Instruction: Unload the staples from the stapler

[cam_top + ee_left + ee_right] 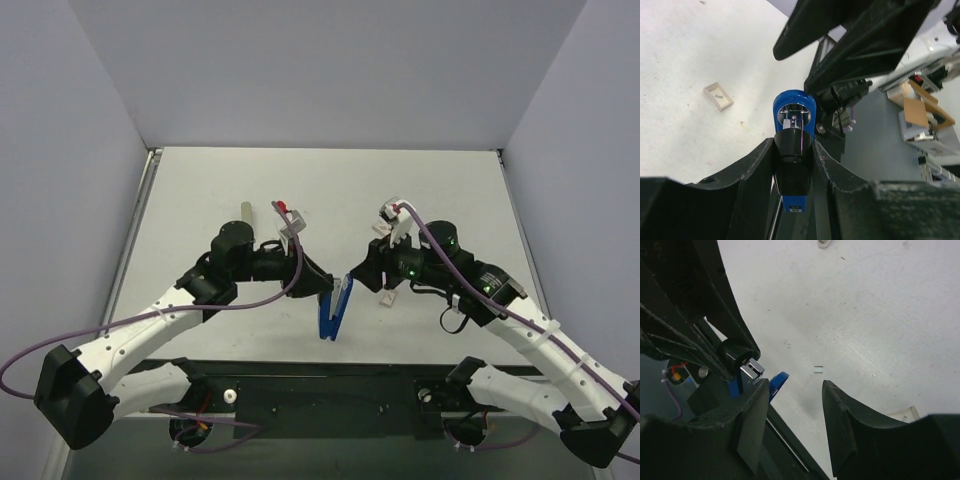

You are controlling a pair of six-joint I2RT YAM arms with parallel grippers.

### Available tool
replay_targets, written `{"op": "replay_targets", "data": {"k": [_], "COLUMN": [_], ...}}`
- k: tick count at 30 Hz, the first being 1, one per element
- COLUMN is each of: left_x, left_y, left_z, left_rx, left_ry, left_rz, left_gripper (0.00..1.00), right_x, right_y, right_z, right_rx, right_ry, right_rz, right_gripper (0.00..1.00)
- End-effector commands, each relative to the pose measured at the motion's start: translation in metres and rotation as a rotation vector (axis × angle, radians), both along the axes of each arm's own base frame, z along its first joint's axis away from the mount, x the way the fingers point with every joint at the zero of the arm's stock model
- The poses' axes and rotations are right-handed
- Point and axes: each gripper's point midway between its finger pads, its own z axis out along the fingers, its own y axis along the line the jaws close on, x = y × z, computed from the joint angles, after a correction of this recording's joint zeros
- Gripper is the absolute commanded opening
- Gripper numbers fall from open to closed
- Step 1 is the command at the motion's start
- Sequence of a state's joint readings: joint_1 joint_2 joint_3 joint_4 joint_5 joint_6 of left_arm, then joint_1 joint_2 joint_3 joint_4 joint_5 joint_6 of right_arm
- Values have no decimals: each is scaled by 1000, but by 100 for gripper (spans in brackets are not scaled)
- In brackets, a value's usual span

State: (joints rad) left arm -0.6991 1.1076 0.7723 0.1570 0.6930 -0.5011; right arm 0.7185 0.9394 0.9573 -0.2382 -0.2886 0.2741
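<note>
The blue stapler point(334, 310) hangs tilted over the table, held in my left gripper point(326, 289). In the left wrist view the gripper point(793, 148) is shut on the stapler's black part point(792, 165), and the blue head point(794, 106) with its silver channel points away. My right gripper point(352, 279) is right beside the stapler's upper end. In the right wrist view it point(794, 387) is open and empty, with the stapler's silver metal end point(753, 368) and blue tip point(778, 382) by its left finger point(752, 415). One tiny staple point(818, 370) lies on the table.
A small white open tray point(387, 298) lies on the table right of the stapler; it also shows in the left wrist view point(718, 96). A beige piece point(245, 212) lies farther back on the left. The dark base plate point(320, 385) runs along the near edge.
</note>
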Motion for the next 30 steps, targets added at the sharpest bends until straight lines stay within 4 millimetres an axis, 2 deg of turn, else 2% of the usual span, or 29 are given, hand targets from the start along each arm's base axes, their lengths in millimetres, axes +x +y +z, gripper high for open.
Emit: {"op": "replay_targets", "data": {"k": [1, 6, 11, 16, 21, 30], "left_x": [-36, -49, -62, -77, -88, -91], "left_y": [8, 13, 13, 13, 15, 18], "left_z": [33, 35, 39, 42, 46, 49], "left_rx": [4, 46, 49, 27, 14, 10], "left_ry": [-107, -159, -169, -197, -212, -228], "left_rz": [-167, -225, -290, -352, -382, -375], "left_gripper": [0, 0, 0, 0, 0, 0], "right_x": [-28, -54, -72, -91, -98, -113], "right_y": [6, 21, 38, 47, 55, 63], "right_z": [38, 54, 49, 49, 40, 25], "right_rx": [36, 82, 57, 67, 47, 10], "right_ry": [-83, -101, -76, -61, -37, -1], "right_rz": [193, 373, 510, 619, 665, 731], "right_gripper": [42, 42, 42, 42, 42, 41]}}
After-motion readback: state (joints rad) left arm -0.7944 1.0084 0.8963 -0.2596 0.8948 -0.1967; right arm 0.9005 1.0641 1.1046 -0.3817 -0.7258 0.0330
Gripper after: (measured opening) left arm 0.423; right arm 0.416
